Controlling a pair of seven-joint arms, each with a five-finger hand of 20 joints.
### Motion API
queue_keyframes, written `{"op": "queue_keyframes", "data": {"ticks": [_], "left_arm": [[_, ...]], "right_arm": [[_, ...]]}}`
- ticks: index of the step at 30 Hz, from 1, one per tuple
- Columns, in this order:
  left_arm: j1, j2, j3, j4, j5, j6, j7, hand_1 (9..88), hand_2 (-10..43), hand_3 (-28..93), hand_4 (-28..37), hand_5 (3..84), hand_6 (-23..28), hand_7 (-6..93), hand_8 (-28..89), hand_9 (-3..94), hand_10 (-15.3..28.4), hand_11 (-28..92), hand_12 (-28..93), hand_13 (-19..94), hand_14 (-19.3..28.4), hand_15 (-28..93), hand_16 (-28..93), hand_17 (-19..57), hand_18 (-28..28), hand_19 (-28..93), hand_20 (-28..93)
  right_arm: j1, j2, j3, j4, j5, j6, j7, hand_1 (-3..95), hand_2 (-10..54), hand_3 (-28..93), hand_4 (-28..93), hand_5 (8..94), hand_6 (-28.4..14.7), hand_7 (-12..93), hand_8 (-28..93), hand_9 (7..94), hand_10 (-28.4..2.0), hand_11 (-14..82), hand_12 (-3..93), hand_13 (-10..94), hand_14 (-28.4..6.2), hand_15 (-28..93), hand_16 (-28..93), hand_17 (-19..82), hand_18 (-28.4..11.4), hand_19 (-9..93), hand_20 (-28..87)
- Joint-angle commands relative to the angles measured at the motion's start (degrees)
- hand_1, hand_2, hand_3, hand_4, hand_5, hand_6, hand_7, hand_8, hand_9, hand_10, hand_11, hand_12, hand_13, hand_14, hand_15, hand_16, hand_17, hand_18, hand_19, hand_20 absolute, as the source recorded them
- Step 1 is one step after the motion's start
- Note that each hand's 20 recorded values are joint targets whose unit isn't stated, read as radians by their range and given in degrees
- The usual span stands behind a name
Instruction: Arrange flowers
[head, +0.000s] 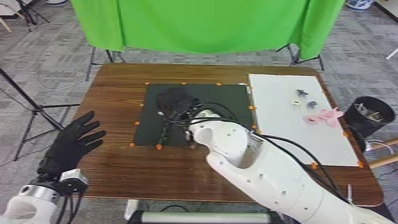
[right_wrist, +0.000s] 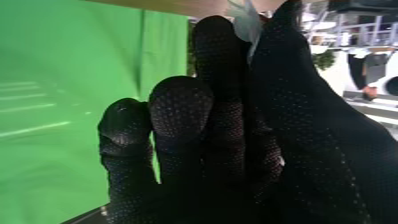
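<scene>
Brown table (head: 111, 170) — right robot hand (head: 178, 100) pinching, seemingly, a pale flower (right_wrist: 246, 22).

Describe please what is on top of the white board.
On the white board lie pink flowers by its right edge, two small grey pieces and a pale one. The surface under them is mostly bare.

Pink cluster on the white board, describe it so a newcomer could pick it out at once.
At the right of the brown table lies a white board. The pink cluster sits at its right edge, near the black bin. Its pink colour and larger size set it apart from the small grey pieces just beyond it.
</scene>
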Motion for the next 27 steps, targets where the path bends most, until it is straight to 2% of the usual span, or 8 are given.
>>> {"op": "queue_keyframes", "data": {"ticks": [1,4,8,9,14,19,23,27], "left_arm": [[-1.1,0.88,0.99,0.39,-0.47,0.23,-0.54,25.7,-3.3,70,-24.2,24.6,2.0,21.0,-11,22.8,11.6,18,17,22,16.2,31,1,-9.2,22.5,43,10],[-0.9,1.76,1.42,0.2,-1.02,1.59,0.69,25.7,-3.3,70,-24.2,23.8,1.9,21.1,-11,22.0,11.4,18,17,21,16.2,30,1,-9.2,22.5,43,10],[-1.3,2.6,1.91,0.34,-1.54,2.13,1.14,25.6,-3.2,70,-24.3,22.7,1.9,21.7,-11,21.0,11.3,18,17,21,16.2,30,1,-9.3,22.5,43,10],[-2.3,2.65,2.34,0.68,-1.32,1.86,0.77,25.6,-3.2,70,-24.3,22.6,1.9,21.7,-11,20.9,11.2,18,17,21,16.2,30,1,-9.3,22.4,43,10],[-3.5,2.52,2.78,1.07,-0.9,1.24,-0.16,25.7,-3.2,70,-24.4,22.2,1.9,21.8,-11,20.5,11.2,18,17,21,16.2,30,1,-9.2,22.4,43,10],[-3.9,2.9,3.05,1.25,-0.9,0.78,-0.32,25.6,-3.2,70,-24.4,21.8,1.8,22.1,-11,20.4,11.1,18,17,20,16.1,30,1,-9.2,22.3,43,10],[-4.9,2.77,3.31,1.6,-0.55,0.23,-1.39,25.6,-3.2,70,-24.4,21.8,1.9,22.1,-11,20.3,11.1,18,18,20,16.1,30,1,-9.2,22.3,43,10],[-5.3,2.76,3.71,1.89,-0.52,0.06,-1.69,25.7,-3.2,70,-24.5,21.8,1.9,22.2,-11,20.2,11.1,18,18,20,16.0,30,1,-9.2,22.4,43,10]], "right_arm": [[2.3,-3.9,-2.9,3.2,-1.2,-0.2,-0.2,43.4,-9.5,86,-25,66.8,4.0,52,3,82.7,-5.7,16.5,46.0,68,-5.9,76,28,31,-20.7,89,50],[3.1,-4.6,-4.5,4.7,-2.4,0.4,0.3,43.1,-9.5,86,-25,66.6,4.1,52,3,82.7,-5.9,16.4,45.9,68,-6.0,76,28,31,-20.6,89,50],[4.0,-5.7,-6.1,6.8,-2.2,1.5,1.6,42.8,-9.5,85,-25,66.7,4.0,52,3,82.7,-5.9,16.4,45.6,68,-5.9,76,28,31,-20.7,89,50],[4.7,-5.4,-7.1,6.9,-1.6,2.0,2.8,42.8,-9.5,85,-25,66.7,4.0,52,3,82.6,-5.8,16.5,45.5,68,-5.9,76,28,31,-20.7,89,50],[5.6,-6.3,-8.7,8.8,-2.0,3.5,4.2,42.5,-9.5,85,-26,66.7,4.1,51,3,82.5,-5.9,17.1,45.2,68,-5.9,76,28,31,-20.6,89,50],[6.1,-6.4,-10.0,9.2,-1.6,4.2,5.6,42.2,-9.5,83,-28,66.2,4.1,52,3,81.2,-6.1,20.5,42.8,68,-5.9,77,28,31,-20.7,89,50],[6.0,-6.9,-10.2,9.8,-1.7,4.3,5.6,41.6,-9.5,83,-28,65.4,4.0,51,3,80.1,-6.0,21.3,41.7,68,-5.8,77,28,31,-20.7,89,50],[5.6,-7.2,-10.4,10.0,-1.9,3.6,6.1,41.2,-9.5,83,-28,64.9,4.0,51,3,79.4,-6.2,21.9,41.3,67,-5.7,77,28,31,-20.6,89,50]]}}
